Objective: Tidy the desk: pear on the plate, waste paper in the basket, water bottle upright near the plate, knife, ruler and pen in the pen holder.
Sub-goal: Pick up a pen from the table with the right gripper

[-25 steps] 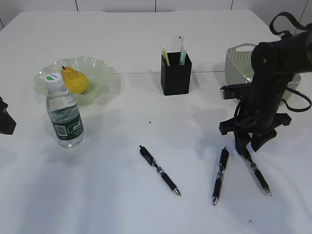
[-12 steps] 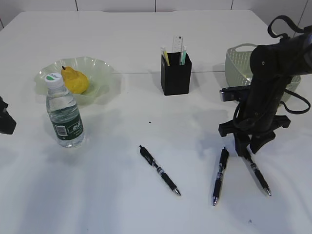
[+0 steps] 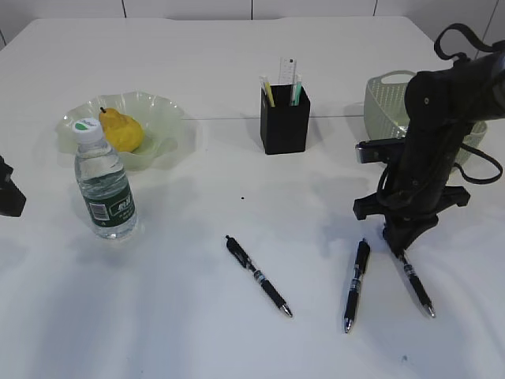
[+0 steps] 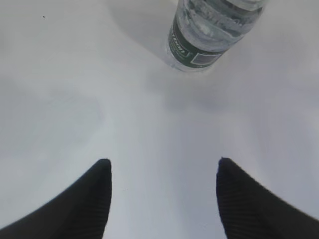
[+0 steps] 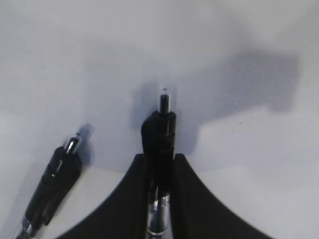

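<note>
The white table (image 3: pixel 237 79) carries a plate (image 3: pixel 162 118) and upright water bottle (image 3: pixel 104 189) at left, a pen holder (image 3: pixel 284 122) centre, a basket (image 3: pixel 383 99) right, and three pens (image 3: pixel 258 276) along the bottom.

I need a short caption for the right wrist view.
Right pincer shut on a black pen, second pen lying beside it.

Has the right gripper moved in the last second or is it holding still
Holding still, apart from its fingers. The right gripper has kept its height over the table and shut on the rightmost pen, judged against the middle pen.
</note>
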`<state>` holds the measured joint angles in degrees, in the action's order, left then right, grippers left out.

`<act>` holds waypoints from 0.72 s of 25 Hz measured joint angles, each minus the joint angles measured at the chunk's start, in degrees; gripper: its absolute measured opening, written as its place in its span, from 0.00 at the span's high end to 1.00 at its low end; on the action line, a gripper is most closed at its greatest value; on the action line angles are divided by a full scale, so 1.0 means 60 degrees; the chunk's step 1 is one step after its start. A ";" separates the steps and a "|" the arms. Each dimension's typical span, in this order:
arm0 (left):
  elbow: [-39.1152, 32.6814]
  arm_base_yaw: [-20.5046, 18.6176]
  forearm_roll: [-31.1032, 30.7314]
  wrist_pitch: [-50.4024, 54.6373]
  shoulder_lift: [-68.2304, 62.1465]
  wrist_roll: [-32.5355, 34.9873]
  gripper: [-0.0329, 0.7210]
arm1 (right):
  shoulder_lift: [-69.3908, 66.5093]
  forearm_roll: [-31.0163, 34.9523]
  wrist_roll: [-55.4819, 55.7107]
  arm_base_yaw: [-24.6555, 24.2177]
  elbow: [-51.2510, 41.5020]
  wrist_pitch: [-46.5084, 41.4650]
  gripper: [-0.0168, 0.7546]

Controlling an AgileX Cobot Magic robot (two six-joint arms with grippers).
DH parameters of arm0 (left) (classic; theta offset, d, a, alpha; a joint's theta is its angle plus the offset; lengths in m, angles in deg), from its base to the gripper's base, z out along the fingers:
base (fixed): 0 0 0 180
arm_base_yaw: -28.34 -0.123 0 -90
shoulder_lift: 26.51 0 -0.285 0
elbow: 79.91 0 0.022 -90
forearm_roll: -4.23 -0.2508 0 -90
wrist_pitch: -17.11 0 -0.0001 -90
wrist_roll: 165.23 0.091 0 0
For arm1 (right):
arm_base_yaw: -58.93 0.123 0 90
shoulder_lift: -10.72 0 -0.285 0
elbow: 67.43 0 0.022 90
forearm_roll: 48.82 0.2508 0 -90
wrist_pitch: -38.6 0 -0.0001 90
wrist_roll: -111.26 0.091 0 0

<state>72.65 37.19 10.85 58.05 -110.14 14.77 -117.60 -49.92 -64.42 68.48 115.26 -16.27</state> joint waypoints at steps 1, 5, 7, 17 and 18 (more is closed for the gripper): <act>0.0000 0.0000 0.0000 0.0000 0.0000 0.0000 0.34 | 0.0000 0.0020 0.0000 0.0000 0.0000 0.0002 0.90; 0.0000 0.0000 0.0000 0.0000 0.0000 0.0000 0.35 | 0.0000 0.0065 -0.0056 0.0000 0.0000 -0.0049 0.93; 0.0000 0.0000 0.0000 0.0000 0.0000 0.0000 0.35 | 0.0017 0.0101 -0.0080 0.0000 0.0000 -0.0058 0.93; 0.0000 0.0000 0.0000 0.0000 0.0000 0.0000 0.35 | 0.0038 0.0115 -0.0102 -0.0006 0.0021 -0.0123 0.96; 0.0000 0.0000 0.0000 0.0000 0.0000 0.0000 0.35 | 0.0038 0.0115 -0.0102 -0.0006 0.0021 -0.0123 0.96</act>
<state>72.65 37.19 10.85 58.05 -110.14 14.77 -117.37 -49.23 -65.03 68.45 115.38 -17.01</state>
